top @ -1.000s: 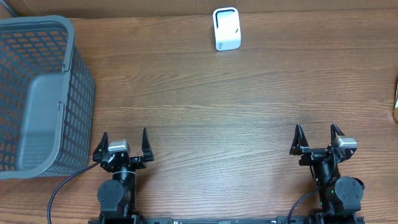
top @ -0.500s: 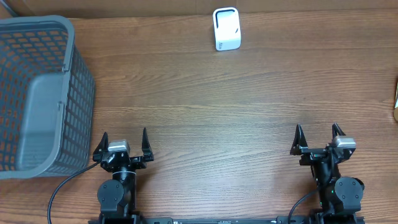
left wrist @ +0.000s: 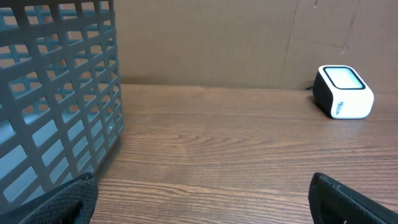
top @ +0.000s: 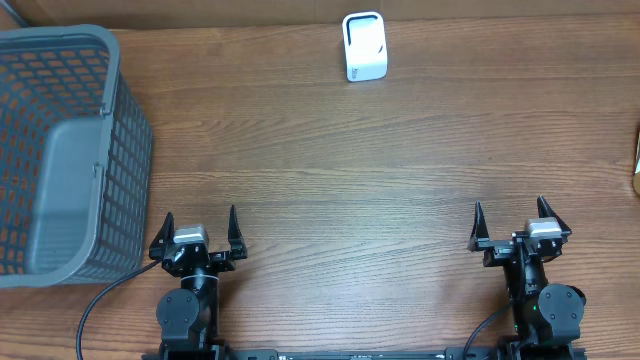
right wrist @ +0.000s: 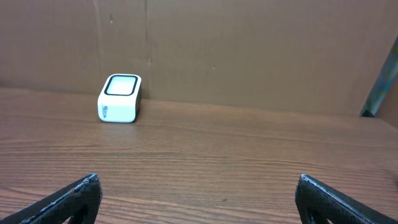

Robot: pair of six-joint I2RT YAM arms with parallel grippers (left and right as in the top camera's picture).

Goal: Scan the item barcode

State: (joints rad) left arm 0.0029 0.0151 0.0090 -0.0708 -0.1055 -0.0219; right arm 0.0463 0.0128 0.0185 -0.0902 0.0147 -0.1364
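Wooden bench (top: 400, 150) stretches out, white scanner (top: 364, 46) at the far edge, grey basket (top: 130, 150) on the left. Left pincer (top: 200, 225) and right pincer (top: 509, 215) both gape wide, holding nothing.

Wood-grain table (top: 400, 150), plastic basket (top: 60, 150).

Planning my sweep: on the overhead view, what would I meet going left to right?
basket → left hand → scanner → right hand → tan thing, cut off at the right edge
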